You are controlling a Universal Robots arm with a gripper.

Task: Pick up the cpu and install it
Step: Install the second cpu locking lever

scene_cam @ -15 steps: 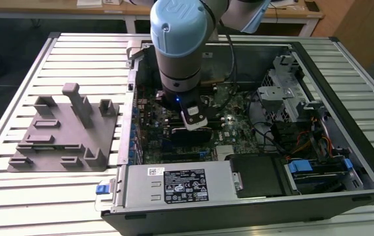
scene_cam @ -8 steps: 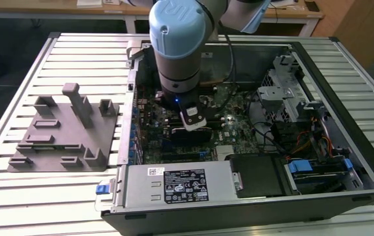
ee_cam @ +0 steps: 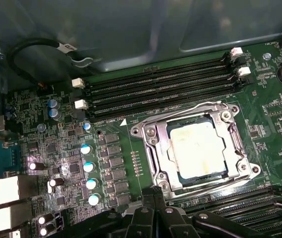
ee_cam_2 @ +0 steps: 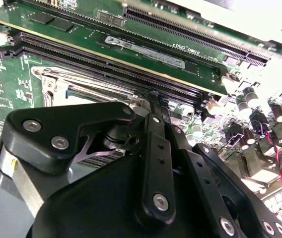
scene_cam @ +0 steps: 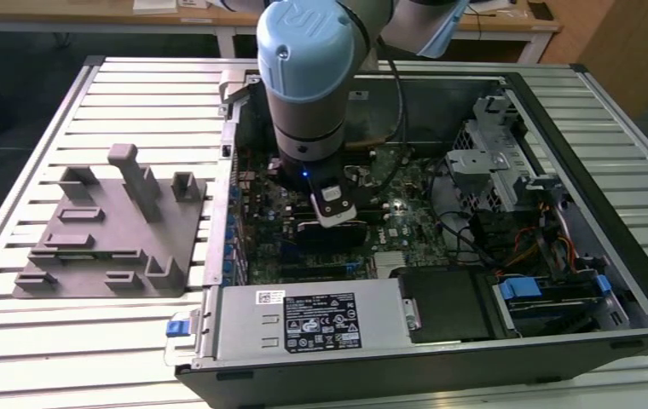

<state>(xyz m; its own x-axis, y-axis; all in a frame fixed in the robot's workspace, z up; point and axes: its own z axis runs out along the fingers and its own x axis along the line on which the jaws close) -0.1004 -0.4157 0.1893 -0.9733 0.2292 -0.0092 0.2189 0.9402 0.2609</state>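
Claw (scene_cam: 336, 213), exterior view: I see it low inside the open computer case (scene_cam: 597, 256), over the motherboard (scene_cam: 415, 213); grey moulded block (scene_cam: 113, 226) lies on the slatted tabletop (scene_cam: 28, 341) beside the case, toward the exterior view's left.

Second wrist view: claw (ee_cam_2: 156, 96) fingers (ee_cam_2: 157, 148) pressed together, nothing between them, tips just above the memory slots (ee_cam_2: 106, 64) beside the socket frame (ee_cam_2: 56, 82).

First wrist view: cpu (ee_cam: 198, 148) sits flat inside the socket frame (ee_cam: 148, 136), silvery top showing; claw (ee_cam: 153, 191) tips at the frame's edge, apart from the cpu.
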